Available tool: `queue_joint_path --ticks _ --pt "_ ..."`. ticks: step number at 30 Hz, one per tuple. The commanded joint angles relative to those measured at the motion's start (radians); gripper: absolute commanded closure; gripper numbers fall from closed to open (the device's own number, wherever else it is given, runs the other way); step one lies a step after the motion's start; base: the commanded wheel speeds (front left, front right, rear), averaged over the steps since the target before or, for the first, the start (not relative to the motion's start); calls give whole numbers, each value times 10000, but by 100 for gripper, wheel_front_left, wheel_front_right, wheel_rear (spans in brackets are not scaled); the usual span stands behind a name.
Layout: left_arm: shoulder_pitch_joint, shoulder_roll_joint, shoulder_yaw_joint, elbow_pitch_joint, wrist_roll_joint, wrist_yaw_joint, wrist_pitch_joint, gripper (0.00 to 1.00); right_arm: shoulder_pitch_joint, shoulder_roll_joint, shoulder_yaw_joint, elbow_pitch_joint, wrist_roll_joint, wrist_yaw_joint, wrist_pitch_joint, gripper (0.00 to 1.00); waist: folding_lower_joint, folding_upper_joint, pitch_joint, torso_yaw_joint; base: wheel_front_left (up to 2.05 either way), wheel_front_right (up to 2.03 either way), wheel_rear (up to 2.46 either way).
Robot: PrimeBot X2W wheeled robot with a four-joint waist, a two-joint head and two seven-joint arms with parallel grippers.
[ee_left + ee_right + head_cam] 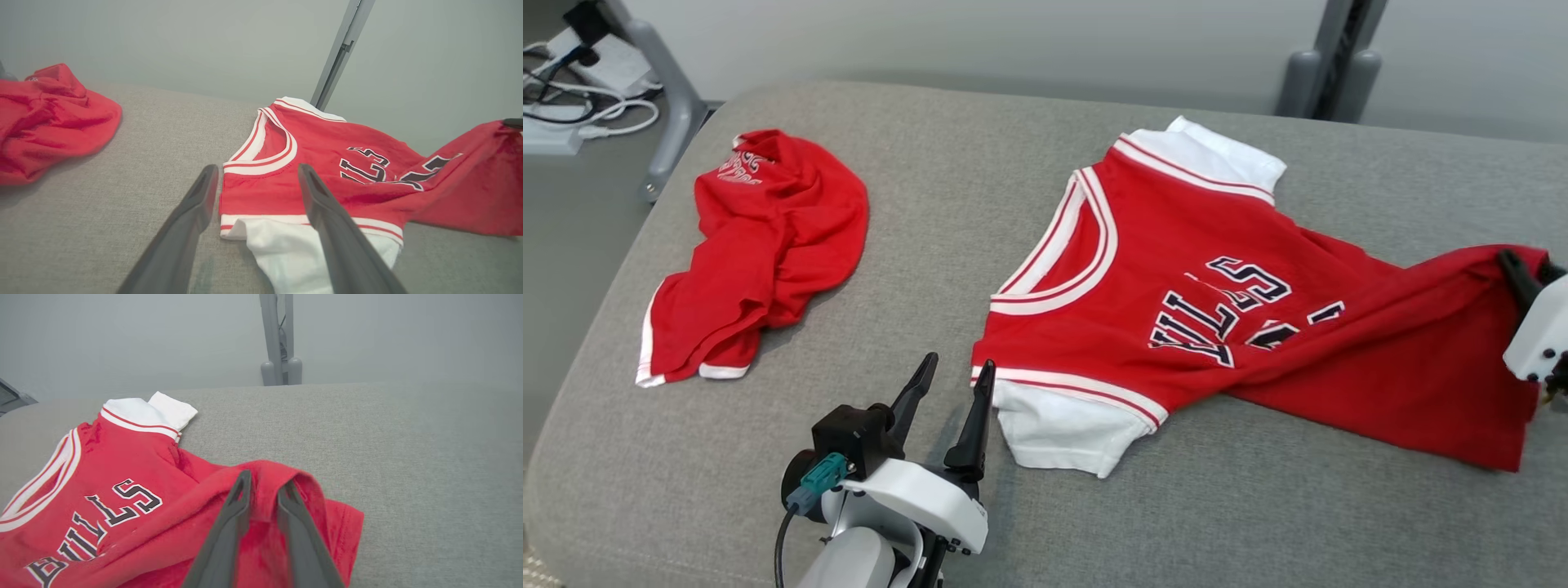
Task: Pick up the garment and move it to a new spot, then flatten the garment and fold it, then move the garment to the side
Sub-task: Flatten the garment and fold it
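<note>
The garment [1176, 269], a red jersey with white sleeves and dark lettering, lies mostly spread on the grey cushion [980, 180]. Its hem end at the right is lifted off the cushion, with a fold of red cloth pinched between the narrow-set fingers of my right gripper [1523, 265]. The right wrist view shows that fold of the garment [122, 465] bunched over and between the fingers of the right gripper [265, 479]. My left gripper [958, 363] stands open just left of the near white sleeve, touching nothing. In the left wrist view the garment [327, 143] lies beyond the left gripper [257, 169].
A second red cloth [768, 237] lies crumpled on the cushion's left side, also seen as the red cloth [45, 118] in the left wrist view. Cables and a power strip [572, 106] sit on the floor at far left beside a grey stand leg [662, 90]. A grey post [1327, 65] rises behind the cushion.
</note>
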Motion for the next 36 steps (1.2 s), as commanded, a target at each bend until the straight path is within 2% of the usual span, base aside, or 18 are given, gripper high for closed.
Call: queue_joint_path --ticks 1,6,11,15,21,25,31,36 --pt "-160 37 -2 -33 -24 45 -46 0 -89 -59 65 123 -109 -3 -198 0 0 0 157 182 0 0 0" --pt "-155 34 53 -32 -40 105 -48 0 -713 -32 481 1732 -741 -3 -1950 0 0 0 155 203 0 0 0" --pt "-24 40 306 -10 112 117 -48 0 -814 -173 1210 2365 -852 -3 -3015 0 0 0 -30 -194 0 0 0" --pt "90 40 507 -77 239 91 -46 0 -420 -141 1417 2133 -529 -3 -3783 0 0 0 -222 -653 0 0 0" --pt "240 40 756 -165 367 38 -47 0 854 -58 1352 1155 -51 -3 -4576 0 0 0 -434 -1277 0 0 0" --pt "399 42 961 -181 497 -20 -47 0 1999 329 1324 458 83 -3 -4943 0 0 0 -485 -1697 0 0 0" --pt "331 42 1052 -138 600 -121 -47 0 2399 625 1465 328 92 -3 -4982 0 0 0 -437 -1853 0 0 0" --pt "229 40 941 -115 632 -175 -47 0 2226 697 1596 607 159 -3 -4912 0 0 0 -350 -1731 0 0 0"
